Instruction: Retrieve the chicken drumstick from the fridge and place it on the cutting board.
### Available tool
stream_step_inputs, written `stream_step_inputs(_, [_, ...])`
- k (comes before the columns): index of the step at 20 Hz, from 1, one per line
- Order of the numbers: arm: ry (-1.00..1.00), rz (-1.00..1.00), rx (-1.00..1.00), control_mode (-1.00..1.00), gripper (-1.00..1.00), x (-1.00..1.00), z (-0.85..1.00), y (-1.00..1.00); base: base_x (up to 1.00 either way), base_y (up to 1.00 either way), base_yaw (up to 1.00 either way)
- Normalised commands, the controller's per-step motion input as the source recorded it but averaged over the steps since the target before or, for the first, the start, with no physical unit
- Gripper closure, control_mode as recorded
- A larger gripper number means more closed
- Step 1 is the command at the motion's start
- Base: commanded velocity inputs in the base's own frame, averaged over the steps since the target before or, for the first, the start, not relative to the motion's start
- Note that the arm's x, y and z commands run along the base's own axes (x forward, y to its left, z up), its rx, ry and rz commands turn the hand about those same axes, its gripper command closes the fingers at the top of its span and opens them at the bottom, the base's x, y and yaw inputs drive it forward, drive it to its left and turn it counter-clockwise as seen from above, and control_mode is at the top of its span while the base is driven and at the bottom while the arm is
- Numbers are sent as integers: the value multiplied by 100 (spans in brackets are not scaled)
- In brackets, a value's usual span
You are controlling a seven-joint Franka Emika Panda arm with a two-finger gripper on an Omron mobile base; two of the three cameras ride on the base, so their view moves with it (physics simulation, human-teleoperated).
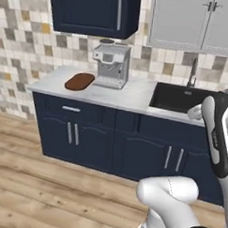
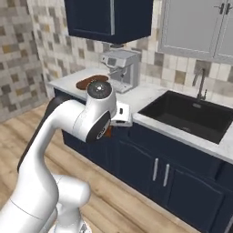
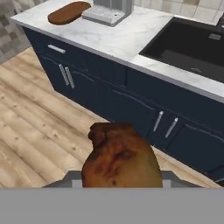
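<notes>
The chicken drumstick (image 3: 120,159), a lumpy brown-orange piece, looms large at the bottom of the hand view and hides the finger tips. My gripper (image 2: 110,129) is shut on it, hanging in front of the navy base cabinets, at about counter height. The cutting board (image 1: 79,81), a dark reddish-brown oval slab, lies on the left end of the white counter, just left of the coffee machine. In the hand view the board (image 3: 69,12) sits far off at the upper left. In the right base view my arm's joint partly covers the board (image 2: 85,83). The fridge is out of view.
A silver coffee machine (image 1: 111,64) stands on the counter (image 1: 130,95) beside the board. A black sink (image 1: 182,97) with a faucet (image 1: 193,72) lies to the right. Navy wall cupboards (image 1: 94,11) hang above. Wooden floor (image 1: 38,178) stretches in front of the cabinets.
</notes>
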Motion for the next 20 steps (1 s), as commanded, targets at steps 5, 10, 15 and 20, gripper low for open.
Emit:
stream_step_inputs(5, [0, 0, 0, 100, 100, 0, 0, 0, 100, 100, -24])
stream_step_inputs(10, [0, 0, 0, 100, 100, 0, 0, 0, 100, 100, -27])
stream_step_inputs(15, [0, 0, 0, 100, 100, 0, 0, 0, 100, 100, -30])
stream_step_inputs(20, [0, 0, 0, 100, 100, 0, 0, 0, 100, 100, -38])
